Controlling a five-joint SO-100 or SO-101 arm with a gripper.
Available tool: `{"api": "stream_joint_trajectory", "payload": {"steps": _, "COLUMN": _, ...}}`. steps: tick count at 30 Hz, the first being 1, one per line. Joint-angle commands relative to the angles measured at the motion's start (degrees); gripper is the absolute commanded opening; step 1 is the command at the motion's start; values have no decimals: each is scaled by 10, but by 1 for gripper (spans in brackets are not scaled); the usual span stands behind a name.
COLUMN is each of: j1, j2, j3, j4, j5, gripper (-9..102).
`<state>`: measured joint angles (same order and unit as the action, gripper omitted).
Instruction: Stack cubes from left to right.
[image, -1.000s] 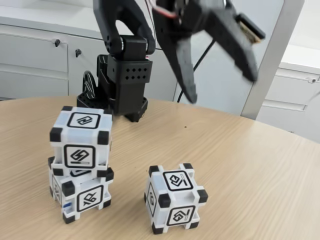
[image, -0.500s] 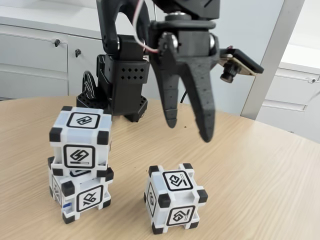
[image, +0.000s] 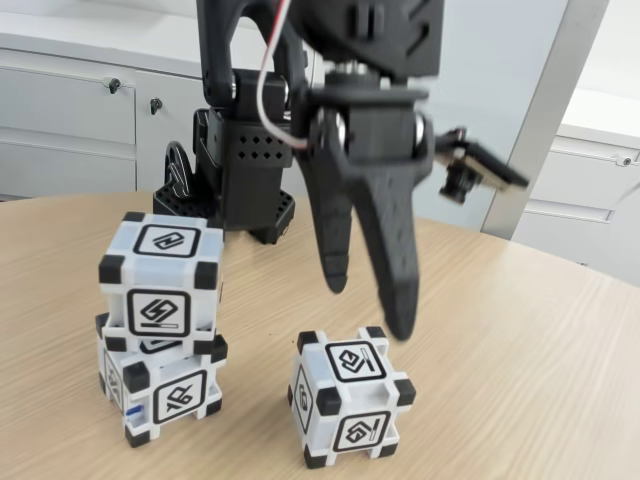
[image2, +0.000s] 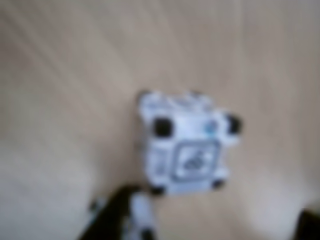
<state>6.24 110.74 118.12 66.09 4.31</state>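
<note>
The pincer (image: 365, 305) hung open and empty just above the loose cube (image: 349, 396) on the bench (image: 520, 340); two cubes (image: 160, 325) were stacked. Next: lower, straddle, close.

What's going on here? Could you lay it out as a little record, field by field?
surface: light wooden table
stack: upper cube resting on lower cube, at the left of the fixed view
loose cube: single cube standing alone on the table, to the right of the stack; blurred in the wrist view
gripper: gripper open and empty, fingers pointing down, just above the loose cube
contact: none visible
likely next step: probably lowering around the loose cube
background: white cabinets
</note>
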Motion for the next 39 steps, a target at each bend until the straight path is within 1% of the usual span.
{"api": "stream_joint_trajectory", "payload": {"steps": 1, "j1": 5, "j2": -42, "j3": -13, "j4": -8, "j5": -11, "gripper": 35}}
{"api": "stream_joint_trajectory", "payload": {"steps": 17, "j1": 5, "j2": -62, "j3": -43, "j4": -10, "j5": -17, "gripper": 35}}
{"api": "stream_joint_trajectory", "payload": {"steps": 24, "j1": 5, "j2": -62, "j3": -42, "j4": -82, "j5": -9, "gripper": 35}}
{"api": "stream_joint_trajectory", "payload": {"steps": 39, "j1": 5, "j2": -64, "j3": -33, "j4": -87, "j5": -20, "gripper": 35}}
